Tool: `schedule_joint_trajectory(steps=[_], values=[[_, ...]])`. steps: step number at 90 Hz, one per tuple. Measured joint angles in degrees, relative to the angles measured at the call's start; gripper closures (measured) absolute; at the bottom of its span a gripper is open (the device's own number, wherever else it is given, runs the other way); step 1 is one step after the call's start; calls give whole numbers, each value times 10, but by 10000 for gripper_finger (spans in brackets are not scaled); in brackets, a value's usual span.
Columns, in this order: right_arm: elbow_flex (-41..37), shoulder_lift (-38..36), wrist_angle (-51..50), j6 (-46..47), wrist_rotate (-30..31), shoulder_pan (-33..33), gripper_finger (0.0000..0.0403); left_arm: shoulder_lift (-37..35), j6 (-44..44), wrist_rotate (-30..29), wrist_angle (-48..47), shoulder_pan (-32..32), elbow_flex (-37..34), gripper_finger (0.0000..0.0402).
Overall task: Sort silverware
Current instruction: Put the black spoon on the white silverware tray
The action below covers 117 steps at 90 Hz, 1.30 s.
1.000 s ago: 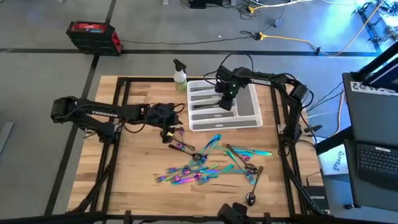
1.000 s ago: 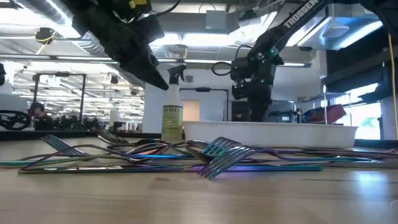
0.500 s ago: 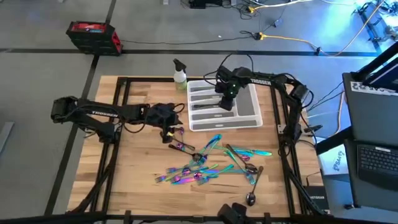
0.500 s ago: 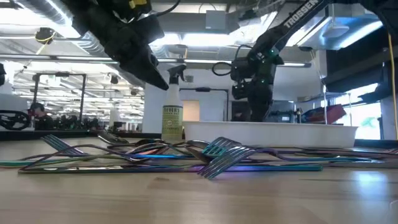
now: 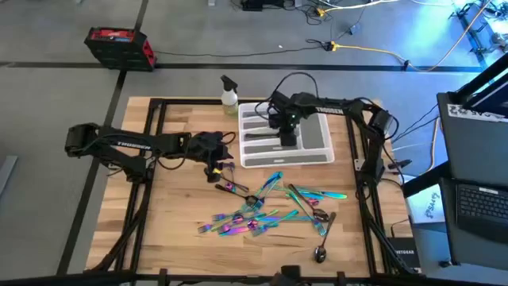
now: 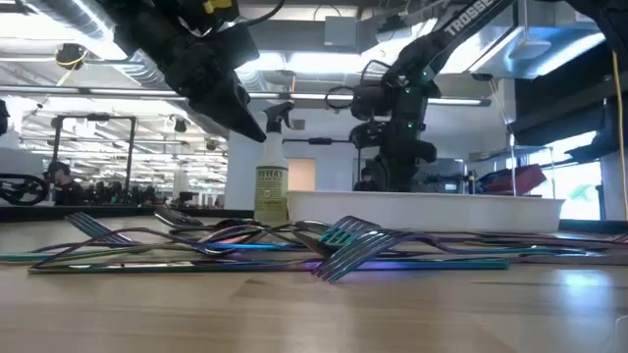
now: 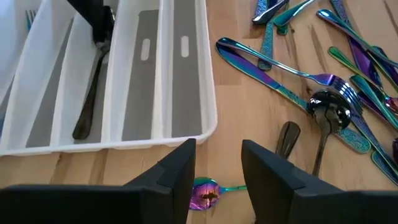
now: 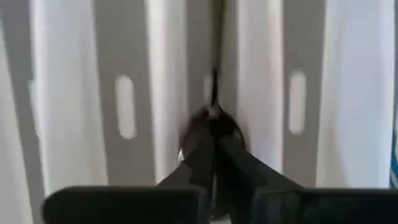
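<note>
1. Desk (image 5: 182,206): most silverware (image 5: 270,210) lies in a pile near the front, w/ one dark spoon (image 5: 321,253) apart.
2. Tray (image 5: 317,151): white, at the back. One utensil (image 7: 93,87) is in a long slot.
3. Right hand (image 5: 286,137): down in the tray, fingers clenched on the utensil. I think the job now is to lay it flat in that slot, then let go & lift straight up so it won't flip out.
4. Left hand (image 7: 217,171): released, waits over the desk by the tray's edge, above a small spoon (image 7: 208,191).
</note>
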Motion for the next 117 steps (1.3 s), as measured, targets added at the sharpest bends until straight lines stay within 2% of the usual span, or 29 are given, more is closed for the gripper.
schedule_joint_trajectory(steps=[29, 42, 52, 77, 96, 117], values=[[0, 0, 8, -5, 21, 7, 402, 0, 0, 0, -1, 0, 0, 286], [0, -1, 20, 15, -2, 22, 402, 0, 2, 0, -8, 0, 0, 286], [0, -1, 66, 57, -17, 45, 402, 0, -2, 3, -36, -4, 0, 286], [0, -7, 176, 133, -35, 113, 402, 4, 120, 5, -142, -18, 0, 286], [1, -7, 250, 185, -35, 146, 402, 21, 142, 16, -132, -29, 0, 286], [1, -7, 246, 198, -16, 173, 402, 87, 163, 16, -125, -56, 0, 286]])
